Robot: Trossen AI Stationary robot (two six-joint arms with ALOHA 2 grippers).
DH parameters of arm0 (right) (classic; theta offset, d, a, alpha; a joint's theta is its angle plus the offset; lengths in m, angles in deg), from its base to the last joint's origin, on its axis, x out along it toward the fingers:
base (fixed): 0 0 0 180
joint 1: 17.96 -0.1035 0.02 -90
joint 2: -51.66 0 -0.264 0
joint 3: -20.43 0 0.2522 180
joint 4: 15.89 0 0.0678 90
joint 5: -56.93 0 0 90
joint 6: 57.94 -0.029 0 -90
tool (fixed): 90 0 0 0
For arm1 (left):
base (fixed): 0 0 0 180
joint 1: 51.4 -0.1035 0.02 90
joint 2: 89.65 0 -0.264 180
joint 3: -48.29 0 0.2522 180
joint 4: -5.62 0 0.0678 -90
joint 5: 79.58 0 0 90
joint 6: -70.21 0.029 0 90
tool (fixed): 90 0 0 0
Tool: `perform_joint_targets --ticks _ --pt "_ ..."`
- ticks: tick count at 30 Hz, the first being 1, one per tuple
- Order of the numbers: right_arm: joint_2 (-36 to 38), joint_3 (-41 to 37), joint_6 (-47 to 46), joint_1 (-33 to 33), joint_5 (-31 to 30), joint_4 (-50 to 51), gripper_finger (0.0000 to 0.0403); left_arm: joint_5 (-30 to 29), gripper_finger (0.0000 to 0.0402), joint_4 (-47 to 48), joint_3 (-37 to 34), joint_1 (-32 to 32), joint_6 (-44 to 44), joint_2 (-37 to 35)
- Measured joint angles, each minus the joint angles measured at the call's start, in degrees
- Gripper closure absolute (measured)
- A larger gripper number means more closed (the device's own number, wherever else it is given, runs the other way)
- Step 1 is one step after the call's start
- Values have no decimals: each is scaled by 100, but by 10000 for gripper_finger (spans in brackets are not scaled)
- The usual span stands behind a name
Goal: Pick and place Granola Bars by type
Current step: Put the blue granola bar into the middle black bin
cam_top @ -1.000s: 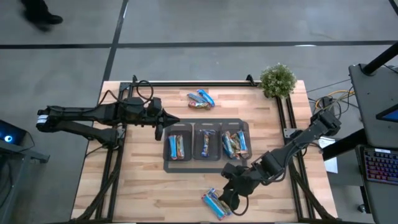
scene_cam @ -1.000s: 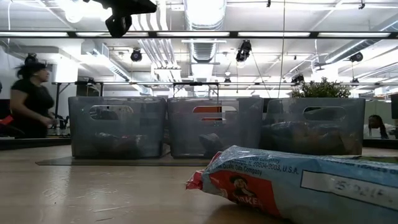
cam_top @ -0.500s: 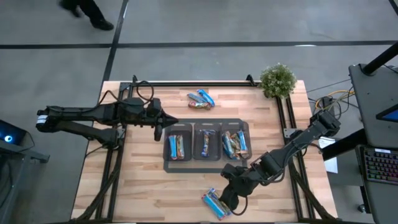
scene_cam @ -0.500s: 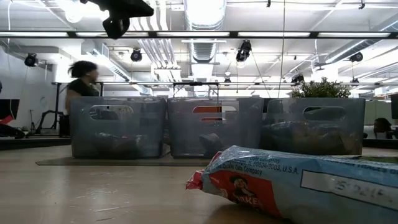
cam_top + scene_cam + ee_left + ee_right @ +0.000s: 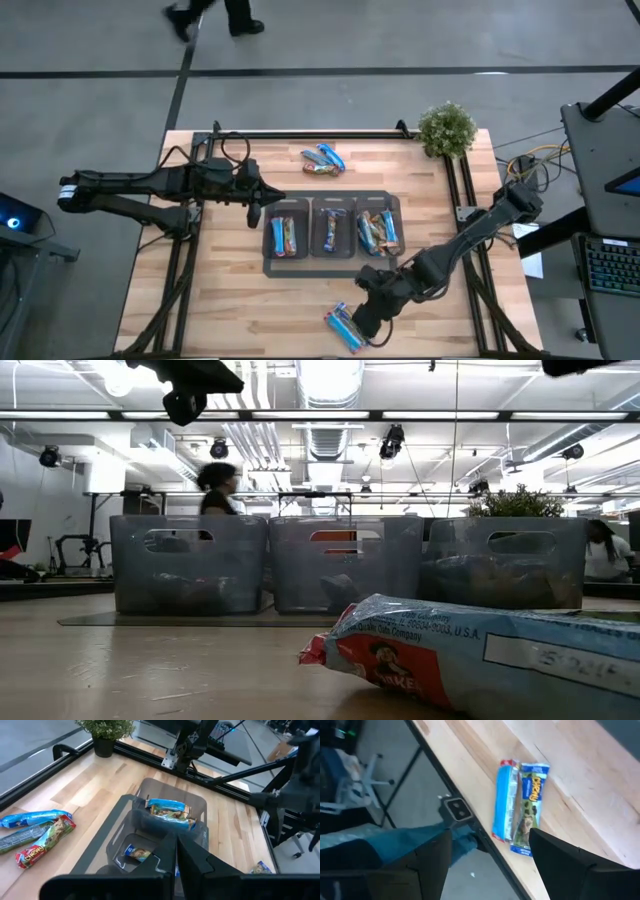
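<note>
The right gripper (image 5: 485,855) hangs with its fingers spread wide, two granola bars (image 5: 519,808) lying side by side on the table (image 5: 580,775) just ahead of the tips, unheld. The left gripper (image 5: 176,851) has fingers pressed together, empty, the three-bin tray (image 5: 150,815) of sorted bars just beyond them.

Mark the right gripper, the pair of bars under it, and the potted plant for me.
right gripper (image 5: 362,322), high view, between its open fingertips.
pair of bars (image 5: 518,808), right wrist view, where the two wrappers meet.
potted plant (image 5: 446,128), high view, middle of the foliage.
</note>
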Motion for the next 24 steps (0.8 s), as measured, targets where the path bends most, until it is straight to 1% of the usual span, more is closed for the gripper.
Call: perform_joint_targets --ticks 4,11,15,21,24 --pt "-503 209 225 2 380 11 149 -10 402 -4 0 -2 67 0" --pt "-1274 692 439 2 649 285 149 -27 402 -1 0 -2 71 0" --pt "-1693 1025 576 13 698 653 149 -29 402 -2 0 -2 68 0" --pt "-2176 1448 832 15 675 1607 149 -35 402 -1 0 -2 -12 0" --pt "-2376 1685 944 15 668 1782 149 -57 402 10 0 -2 -17 0"
